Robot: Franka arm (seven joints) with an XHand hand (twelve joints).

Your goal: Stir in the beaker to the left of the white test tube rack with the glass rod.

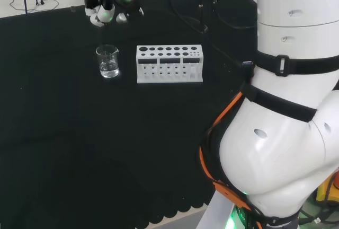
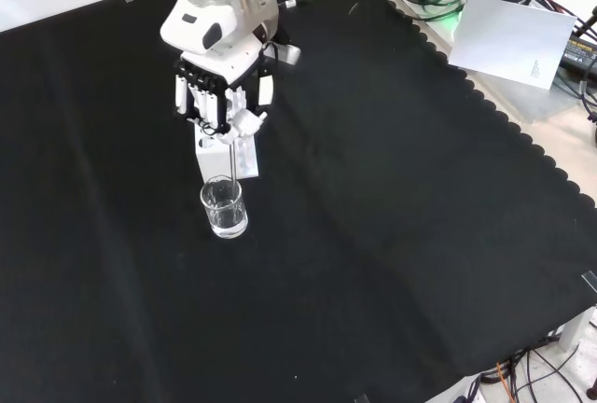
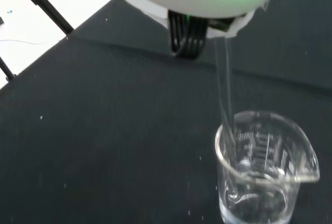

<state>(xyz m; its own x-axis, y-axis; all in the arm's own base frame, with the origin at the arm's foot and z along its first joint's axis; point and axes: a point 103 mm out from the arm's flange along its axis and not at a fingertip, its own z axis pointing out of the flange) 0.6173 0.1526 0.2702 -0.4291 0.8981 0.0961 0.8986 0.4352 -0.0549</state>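
One small clear glass beaker (image 1: 108, 61) with a pouring lip is seen on the black-cloth-covered desk (image 1: 63, 133), a little clear liquid lying in its bottom. In the head view it stands upright at about nine o'clock of the white plastic test tube rack (image 1: 169, 63), near it but apart. In the front view the same beaker (image 2: 225, 207) sits at six o'clock of the rack (image 2: 241, 159), just beside it, most of the rack being covered by the hand.

The black and white hand (image 2: 220, 95) is held above the rack's near end in the front view, at roughly twelve o'clock of the beaker, with its fingers curled together and pinched on the top of a thin clear glass rod (image 2: 231, 162). The rod is seen running down from the hand into the beaker's mouth.

In the wrist view the rod (image 3: 225, 94) is shown tilted slightly, entering the beaker (image 3: 264, 167) close to its wall; its rounded lower tip appears to reach the liquid near the bottom, though the glass makes this hard to judge.
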